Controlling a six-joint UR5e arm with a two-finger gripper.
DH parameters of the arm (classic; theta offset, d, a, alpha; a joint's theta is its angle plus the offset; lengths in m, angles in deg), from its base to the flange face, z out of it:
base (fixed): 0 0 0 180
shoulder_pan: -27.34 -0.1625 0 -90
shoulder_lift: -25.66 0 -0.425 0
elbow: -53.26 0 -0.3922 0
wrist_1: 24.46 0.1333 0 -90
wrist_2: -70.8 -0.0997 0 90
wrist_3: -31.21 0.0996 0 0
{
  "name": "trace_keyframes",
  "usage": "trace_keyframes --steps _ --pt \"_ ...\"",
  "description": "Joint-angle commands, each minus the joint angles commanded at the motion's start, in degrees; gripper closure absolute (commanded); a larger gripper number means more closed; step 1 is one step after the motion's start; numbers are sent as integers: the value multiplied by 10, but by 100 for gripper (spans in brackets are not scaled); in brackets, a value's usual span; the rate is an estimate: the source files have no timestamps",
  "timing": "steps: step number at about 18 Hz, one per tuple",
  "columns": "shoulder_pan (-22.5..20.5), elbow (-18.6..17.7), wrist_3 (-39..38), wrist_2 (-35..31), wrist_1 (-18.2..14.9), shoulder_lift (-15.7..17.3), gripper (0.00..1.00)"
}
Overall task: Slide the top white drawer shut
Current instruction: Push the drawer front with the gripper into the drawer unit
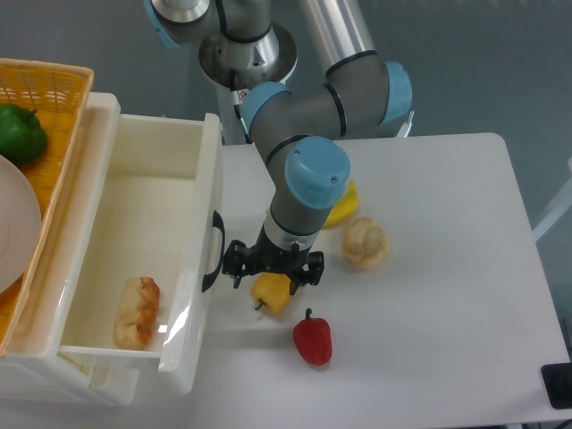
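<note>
You have the top white drawer (134, 259) pulled out of the cabinet at the left of the table (447, 268). Its long axis runs up and down the view, and its front panel with the black handle (213, 250) faces right, toward the gripper (273, 265). The gripper sits just beside that handle, above a yellow pepper (271, 292); its fingers are spread wide open. 1 bread roll (137, 311) lies inside the drawer.
</note>
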Motion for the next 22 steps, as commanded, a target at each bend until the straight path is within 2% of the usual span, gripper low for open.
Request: trace_keyframes --steps 22 --pt "31 0 -17 1 -4 8 0"
